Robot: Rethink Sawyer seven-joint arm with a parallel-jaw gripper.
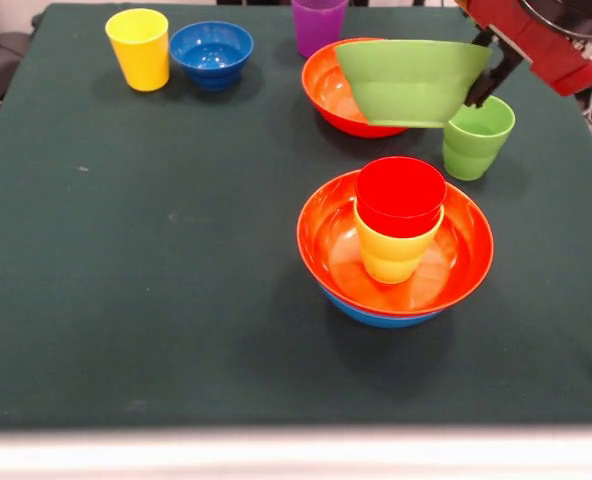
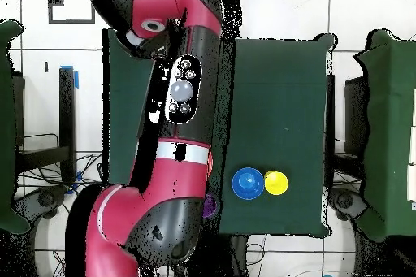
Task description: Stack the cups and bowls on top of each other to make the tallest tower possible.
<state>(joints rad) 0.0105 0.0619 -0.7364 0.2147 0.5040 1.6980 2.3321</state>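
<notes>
The tower (image 1: 396,245) stands mid-table: a light-blue bowl (image 1: 381,315), an orange-red bowl (image 1: 326,245) in it, then a yellow-orange cup (image 1: 391,255) with a red cup (image 1: 400,195) nested on top. My gripper (image 1: 483,82) comes in from the top right and is shut on the rim of the lime green bowl (image 1: 411,85). It holds the bowl upright in the air, behind the tower. The bowl partly hides the second orange-red bowl (image 1: 326,90). A lime green cup (image 1: 474,140) stands just below the gripper.
A yellow cup (image 1: 139,48) and a dark blue bowl (image 1: 211,52) stand at the far left; both also show in the overhead view, the cup (image 2: 276,183) beside the bowl (image 2: 248,183). A purple cup (image 1: 318,22) stands at the far edge. In the overhead view the arm (image 2: 183,103) covers the tower.
</notes>
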